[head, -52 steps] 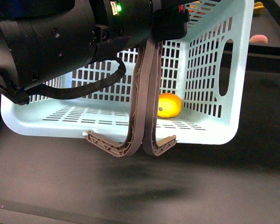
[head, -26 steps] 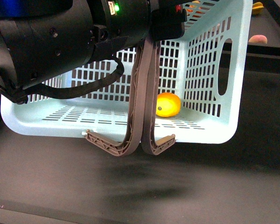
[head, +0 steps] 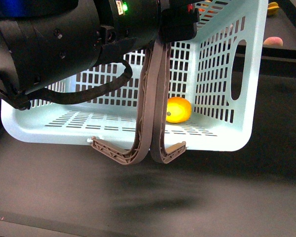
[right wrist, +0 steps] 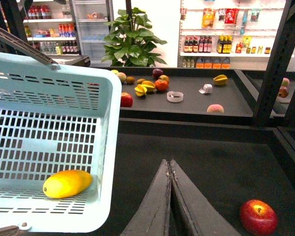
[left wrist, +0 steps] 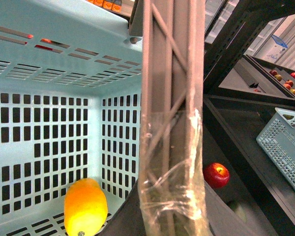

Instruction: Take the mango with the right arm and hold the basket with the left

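Your left gripper [head: 170, 29] is clamped on the rim and carries the basket [head: 254, 74] tilted. The basket holds one item only: the mango [head: 178, 109], lying on the slotted floor against a side wall. Your right gripper [right wrist: 168, 164] is closed, empty and outside the basket. Expect a firm, smooth and probably slippery fruit that bruises. Grip it gently across its middle.
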